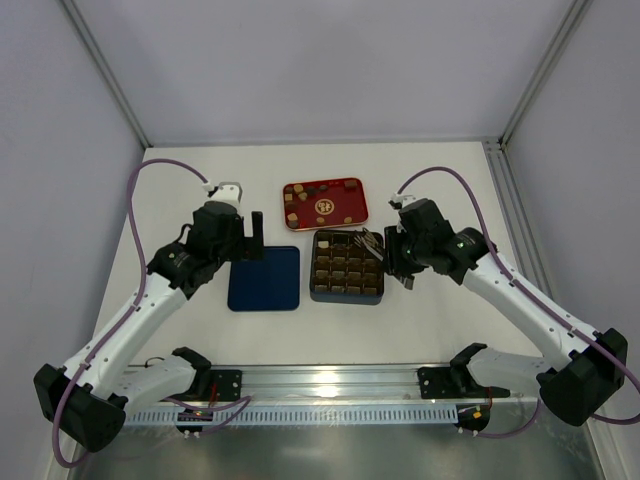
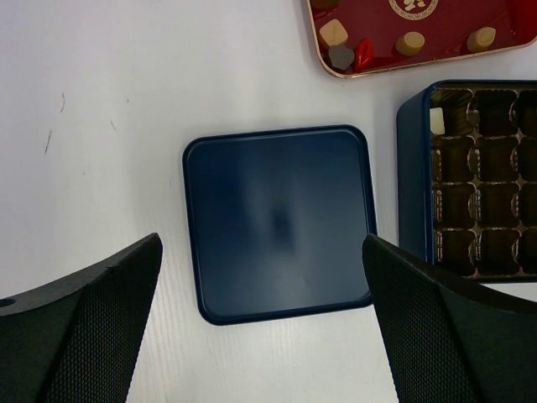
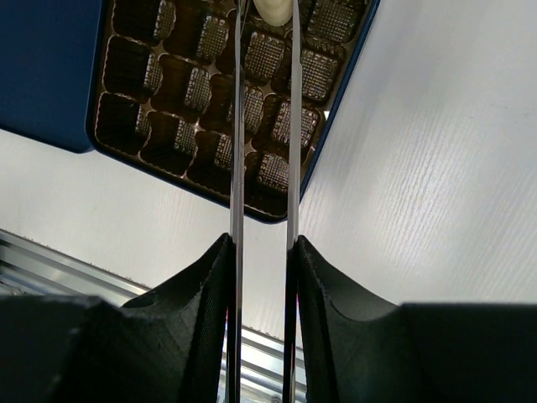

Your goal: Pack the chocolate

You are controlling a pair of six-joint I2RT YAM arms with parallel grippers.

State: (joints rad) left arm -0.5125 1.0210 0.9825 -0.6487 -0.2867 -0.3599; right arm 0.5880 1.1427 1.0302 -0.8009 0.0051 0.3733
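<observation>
Right gripper (image 3: 262,243) fingers clamp metal tweezers (image 3: 237,126), whose tips pinch a small, rounded whitish chocolate (image 3: 273,8) over the gridded box (image 3: 126,67). Left gripper (image 2: 262,243) hangs spread above the blue lid (image 2: 277,222) on the surface (image 2: 101,101).

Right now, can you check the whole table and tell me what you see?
Surface: white table, faint marks.
Job's things: chocolate pieces in red tray; whitish piece in tweezers over gridded box.
Clutter: blue lid beside box.
Tools: left tool open above lid; right tool shut on tweezers.
Cables: purple cables loop off both arms.
Surroundings: pale walls, metal rail at near edge.
</observation>
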